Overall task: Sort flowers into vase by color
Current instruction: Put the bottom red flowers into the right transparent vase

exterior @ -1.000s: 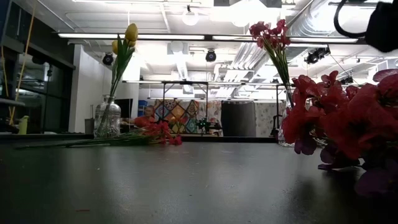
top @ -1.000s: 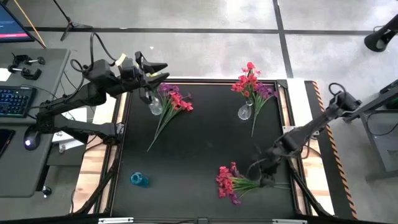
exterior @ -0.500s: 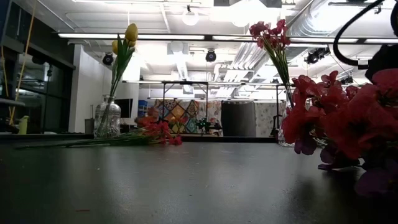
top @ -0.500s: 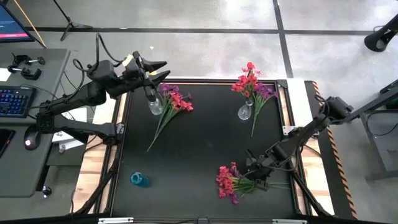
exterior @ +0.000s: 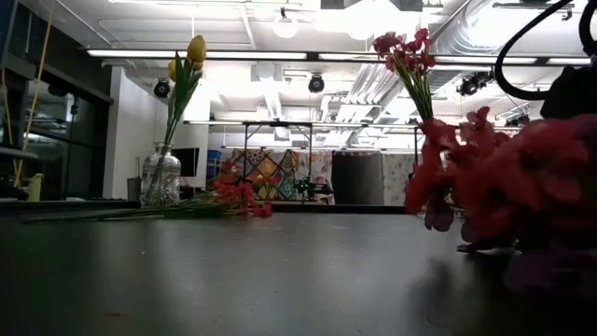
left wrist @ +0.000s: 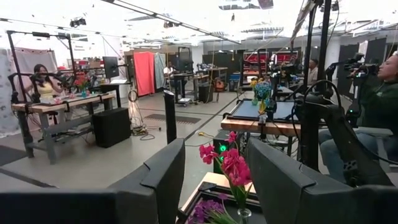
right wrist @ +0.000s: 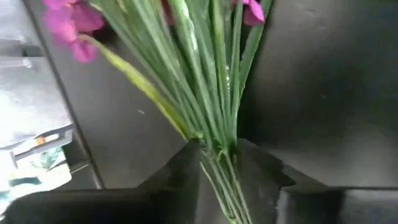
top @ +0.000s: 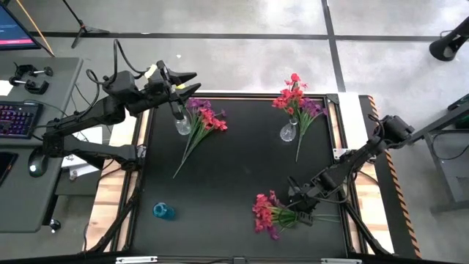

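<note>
A bunch of red-pink flowers (top: 265, 213) on green stems lies near the table's near right edge; its blooms fill the right of the low view (exterior: 508, 182). My right gripper (top: 295, 210) slants down onto its stems and is shut on them. A glass vase (top: 181, 125) at the far left holds yellow flowers (exterior: 191, 56). Loose red and purple flowers (top: 205, 119) lie beside it. A second vase (top: 288, 133) at the far right holds red flowers (top: 292, 94). My left gripper (top: 185, 82) hovers open above the far left edge, with nothing between its fingers (left wrist: 163, 180). My right gripper pinches the bunch's green stems (right wrist: 214, 134) between its two fingers (right wrist: 183, 171), below the blooms and toward the cut ends. The fingers slant down from the table's right side and lie across the stems. Several stems are gathered in the gap. The bunch lies on the table.
A small blue object (top: 163, 212) sits near the near left corner. A purple flower (top: 311, 110) lies beside the far right vase. The black table (top: 234, 176) is bare in its middle. A desk with a keyboard (top: 18, 117) stands to the left of the table.
My right gripper has come down and toward the table's left onto the stems of the near bunch. The bunch's blooms have shifted a little toward the table's left.
</note>
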